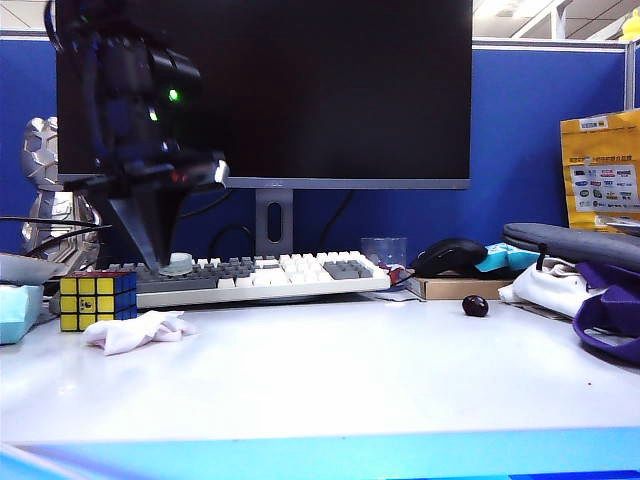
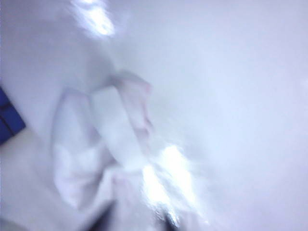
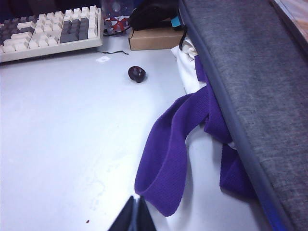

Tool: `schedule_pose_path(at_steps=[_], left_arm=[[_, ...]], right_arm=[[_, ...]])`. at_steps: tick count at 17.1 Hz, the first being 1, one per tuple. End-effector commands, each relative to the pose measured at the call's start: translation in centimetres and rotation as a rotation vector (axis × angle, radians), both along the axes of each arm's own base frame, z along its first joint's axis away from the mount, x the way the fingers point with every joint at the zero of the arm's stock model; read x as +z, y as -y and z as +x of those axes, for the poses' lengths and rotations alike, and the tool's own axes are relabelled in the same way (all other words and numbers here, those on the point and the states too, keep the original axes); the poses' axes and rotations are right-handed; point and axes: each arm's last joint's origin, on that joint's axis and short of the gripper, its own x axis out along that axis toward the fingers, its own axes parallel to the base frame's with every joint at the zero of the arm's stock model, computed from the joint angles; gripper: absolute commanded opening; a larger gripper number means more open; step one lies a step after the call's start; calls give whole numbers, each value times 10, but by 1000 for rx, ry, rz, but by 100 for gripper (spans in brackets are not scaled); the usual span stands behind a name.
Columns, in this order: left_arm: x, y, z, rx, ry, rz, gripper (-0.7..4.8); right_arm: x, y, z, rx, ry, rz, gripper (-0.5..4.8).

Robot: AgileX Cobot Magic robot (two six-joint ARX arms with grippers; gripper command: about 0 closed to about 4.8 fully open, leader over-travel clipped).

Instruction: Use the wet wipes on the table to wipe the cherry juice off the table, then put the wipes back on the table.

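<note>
- Lying crumpled on the smooth white table (image 1: 330, 370), the wet wipes (image 1: 135, 330) were a soft, wrinkled white sheet with a faint pink tint, just in front of the Rubik's cube (image 1: 97, 300).
- The left gripper (image 1: 152, 262) hung above the white table, by the crumpled wipes; whether its jaws were spread I could not tell.
- The right gripper (image 3: 136, 211) hovered low near a purple woven strap (image 3: 168, 159), its dark jaws pressed together.
- A glossy dark cherry (image 1: 475, 305) sat alone on the table.
- A tiny reddish speck of cherry juice (image 3: 87, 221) lay close to the right gripper.
</note>
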Motion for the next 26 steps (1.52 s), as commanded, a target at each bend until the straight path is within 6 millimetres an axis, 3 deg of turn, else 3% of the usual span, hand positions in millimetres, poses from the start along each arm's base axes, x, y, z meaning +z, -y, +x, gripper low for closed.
schedule_pose_path(at_steps=[1, 6, 8, 13, 15, 16, 20, 22, 26], left_arm=[[36, -4, -15, -5, 81, -66, 152], [122, -19, -58, 60, 404, -139, 146], [164, -33, -89, 118, 589, -134, 146], [215, -53, -135, 226, 877, -116, 142], [236, -64, -160, 293, 1012, -99, 112], [249, -73, -182, 347, 1091, -74, 101], [272, -95, -239, 417, 1242, -49, 73], [285, -108, -279, 444, 1356, -111, 18], [288, -122, -314, 513, 1441, -80, 18]], right_arm=[[0, 0, 0, 3, 5, -1, 0], [0, 0, 0, 3, 5, -1, 0], [0, 0, 0, 3, 5, -1, 0], [0, 0, 0, 3, 5, -1, 0], [0, 0, 0, 3, 5, -1, 0], [0, 0, 0, 3, 5, -1, 0], [0, 0, 0, 3, 5, -1, 0], [0, 0, 0, 3, 5, -1, 0], [0, 0, 0, 3, 5, -1, 0]])
